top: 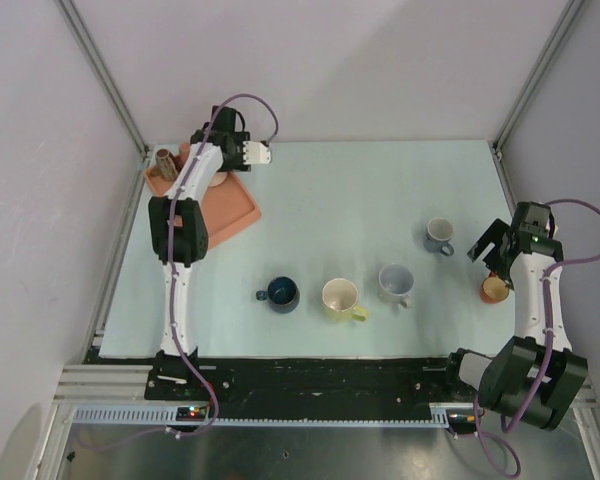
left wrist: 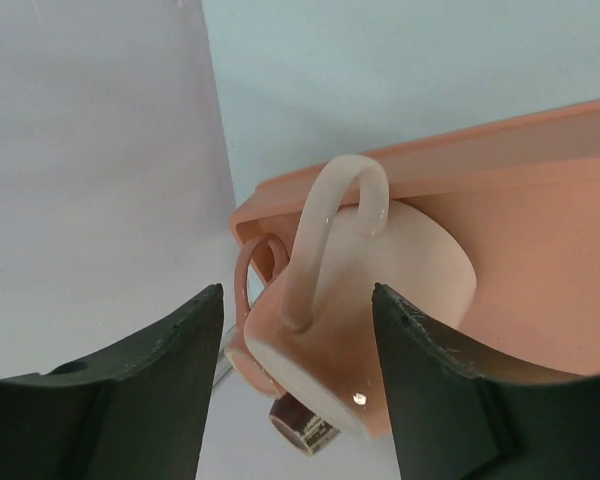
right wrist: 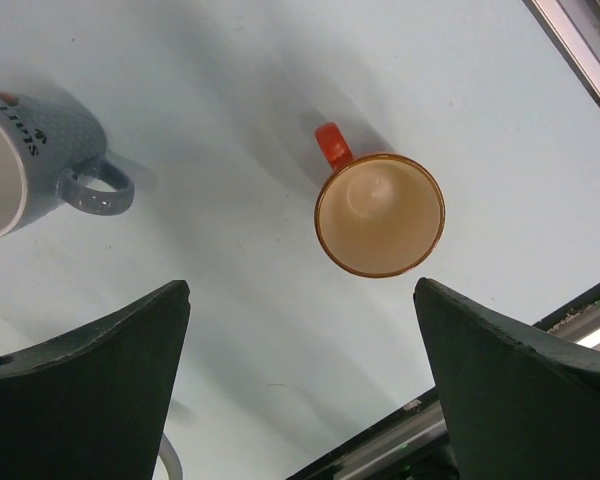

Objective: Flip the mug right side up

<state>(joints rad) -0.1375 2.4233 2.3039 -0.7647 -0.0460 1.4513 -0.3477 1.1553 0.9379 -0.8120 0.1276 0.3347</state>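
The left end effector stands apart, its fingers flanking the handle of the pale pink mug without touching it. That mug lies tipped on the orange tray at the far-left corner, what looks like its base towards the camera. It is probably glazed ceramic: stiff, slippery, chippable, moderately heavy. The body wall seems a safer hold than the thin handle. A second pink-handled mug sits just beside it. The right end effector, also apart, hovers over an empty orange mug upright on the tabletop.

Five upright mugs and an orange tray sit on the pale table.
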